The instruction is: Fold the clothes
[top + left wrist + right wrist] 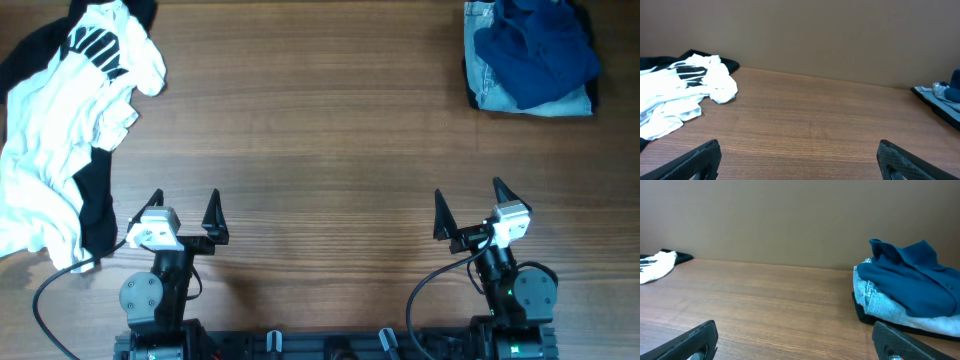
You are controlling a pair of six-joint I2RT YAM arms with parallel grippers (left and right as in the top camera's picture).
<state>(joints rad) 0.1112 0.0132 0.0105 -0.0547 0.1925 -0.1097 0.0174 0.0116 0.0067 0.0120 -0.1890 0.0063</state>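
From the overhead view we count two arms at the near edge of the wooden table. The left gripper and the right gripper both have their jaws spread wide, with nothing between them, and both are well apart from any cloth.

We count two heaps of clothes. At the far left lies a crumpled white top with black stripes near its upper end. It is spread over a black piece that shows along its right side and at the far corner. At the far right, a dark-blue shirt sits bunched on top of light-blue jeans.

The left wrist view shows its own two fingers low in the corners, wide apart over bare wood. The white top lies to the left, with the black piece showing behind it against a plain brown wall. This view adds the heap's low, rumpled profile. The right-hand heap is only a sliver at the picture's edge.

The right wrist view likewise has two separated fingers with nothing between them. Here we see the right heap from the side, the blue shirt mounded on the folded denim. It also shows a black layer under the jeans, which the overhead view barely reveals. The white top is a small patch at the far left.
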